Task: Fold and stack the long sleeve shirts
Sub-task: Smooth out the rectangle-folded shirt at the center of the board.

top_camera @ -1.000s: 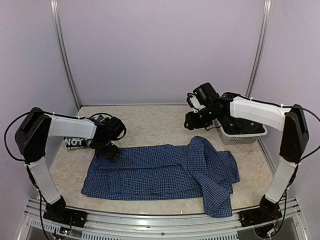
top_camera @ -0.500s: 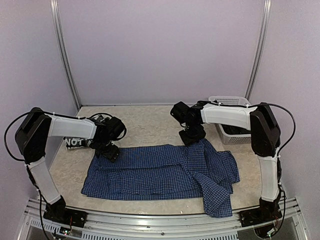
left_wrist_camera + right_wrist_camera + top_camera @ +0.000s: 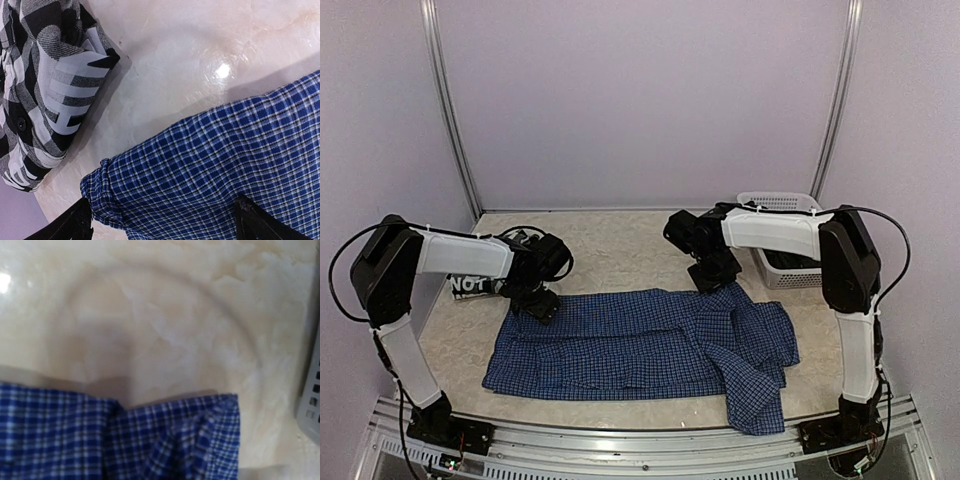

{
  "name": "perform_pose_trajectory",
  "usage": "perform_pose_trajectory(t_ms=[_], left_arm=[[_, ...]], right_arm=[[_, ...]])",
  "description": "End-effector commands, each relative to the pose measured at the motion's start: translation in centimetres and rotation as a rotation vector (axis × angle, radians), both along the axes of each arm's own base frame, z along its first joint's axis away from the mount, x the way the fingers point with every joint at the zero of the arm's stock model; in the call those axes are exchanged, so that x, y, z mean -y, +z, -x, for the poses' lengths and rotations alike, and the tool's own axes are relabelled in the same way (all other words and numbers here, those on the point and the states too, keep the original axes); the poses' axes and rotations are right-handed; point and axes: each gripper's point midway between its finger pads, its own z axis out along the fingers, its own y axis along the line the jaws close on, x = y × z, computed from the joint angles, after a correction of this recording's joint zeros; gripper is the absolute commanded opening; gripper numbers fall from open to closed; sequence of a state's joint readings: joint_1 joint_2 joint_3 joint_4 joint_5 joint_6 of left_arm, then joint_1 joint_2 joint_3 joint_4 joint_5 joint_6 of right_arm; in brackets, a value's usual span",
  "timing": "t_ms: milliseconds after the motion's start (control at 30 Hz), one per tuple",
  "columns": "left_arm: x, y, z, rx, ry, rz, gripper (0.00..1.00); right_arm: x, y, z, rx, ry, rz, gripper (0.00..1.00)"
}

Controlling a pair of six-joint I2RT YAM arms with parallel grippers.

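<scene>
The blue checked long sleeve shirt (image 3: 640,345) lies spread across the table, its right side bunched and folded over. In the left wrist view its hemmed corner (image 3: 100,190) sits between my left gripper's (image 3: 165,227) wide-open black fingertips (image 3: 80,225). That gripper (image 3: 535,300) hovers over the shirt's far left corner. The black-and-white plaid shirt (image 3: 45,85) with white letters lies folded just beyond it (image 3: 468,285). My right gripper (image 3: 717,278) is down at the blue shirt's far edge (image 3: 175,430). Its fingers do not show in its wrist view.
A white plastic basket (image 3: 790,262) stands at the back right, close to the right arm; its wall (image 3: 311,390) shows at the right wrist view's edge. Bare beige tabletop (image 3: 620,250) lies behind the shirt. Purple walls enclose the table.
The right arm came down to the blue shirt's far edge. The left arm and both shirts stayed still.
</scene>
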State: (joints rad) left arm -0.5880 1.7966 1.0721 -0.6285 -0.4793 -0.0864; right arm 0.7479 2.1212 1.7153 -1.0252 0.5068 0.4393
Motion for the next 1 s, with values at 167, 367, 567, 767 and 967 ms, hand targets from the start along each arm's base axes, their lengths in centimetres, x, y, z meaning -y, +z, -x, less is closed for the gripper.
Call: perform_pose_trajectory(t_ms=[167, 367, 567, 767, 967], left_arm=[[-0.9, -3.6, 3.3, -0.176, -0.014, -0.041, 0.94], [-1.0, -4.0, 3.5, -0.188, -0.013, -0.046, 0.94], [-1.1, -4.0, 3.4, -0.187, -0.010, -0.046, 0.93], [-1.3, -4.0, 3.3, -0.186, -0.001, -0.047, 0.93], [-1.9, -4.3, 3.3, -0.192, 0.010, -0.061, 0.93]], right_arm=[[4.5, 1.8, 0.9, 0.023, -0.092, -0.005, 0.18], [7.0, 1.5, 0.2, 0.028, -0.127, -0.050, 0.07], [7.0, 0.4, -0.9, 0.020, -0.109, -0.186, 0.00], [9.3, -0.2, -1.7, 0.036, -0.148, -0.193, 0.00], [11.1, 1.6, -2.6, 0.084, -0.153, -0.114, 0.00]])
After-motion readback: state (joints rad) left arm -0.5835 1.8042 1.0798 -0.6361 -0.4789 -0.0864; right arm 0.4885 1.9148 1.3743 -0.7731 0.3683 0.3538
